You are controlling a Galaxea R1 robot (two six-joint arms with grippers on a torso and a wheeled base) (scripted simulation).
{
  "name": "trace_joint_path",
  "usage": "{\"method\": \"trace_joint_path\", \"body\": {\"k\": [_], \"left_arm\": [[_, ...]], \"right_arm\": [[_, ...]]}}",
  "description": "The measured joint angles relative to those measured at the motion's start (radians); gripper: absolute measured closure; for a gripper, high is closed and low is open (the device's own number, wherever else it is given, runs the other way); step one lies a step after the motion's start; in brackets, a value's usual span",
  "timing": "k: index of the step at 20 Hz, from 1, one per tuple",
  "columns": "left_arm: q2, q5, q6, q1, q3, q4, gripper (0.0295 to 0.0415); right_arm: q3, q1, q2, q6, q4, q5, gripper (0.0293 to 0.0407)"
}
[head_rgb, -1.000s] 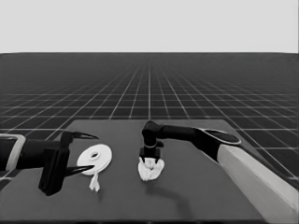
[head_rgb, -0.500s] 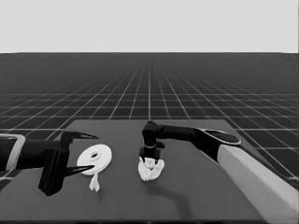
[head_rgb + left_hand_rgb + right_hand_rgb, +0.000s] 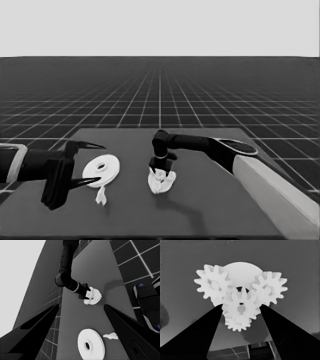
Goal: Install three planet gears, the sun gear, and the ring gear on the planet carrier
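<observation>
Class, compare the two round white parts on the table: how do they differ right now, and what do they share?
The larger round part lies bare near the waiting left gripper; the smaller round part carries toothed gears that cover most of it. The larger lies beside the thin white piece; the smaller sits under the right gripper. Both are white with a middle hole.

I see a dark table (image 3: pixel 220 210) at six o'clock, a gridded floor (image 3: pixel 160 100) beyond, and a pale blank band at twelve.
</observation>
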Motion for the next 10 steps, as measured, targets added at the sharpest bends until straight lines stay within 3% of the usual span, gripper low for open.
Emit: {"method": "trace_joint_path", "body": {"k": [10], "left_arm": [[0.000, 0.000, 0.000, 0.000, 0.000, 0.000, 0.0326]], "right_arm": [[0.000, -0.001, 0.000, 0.105, 0.000, 0.000, 0.0390]]}}
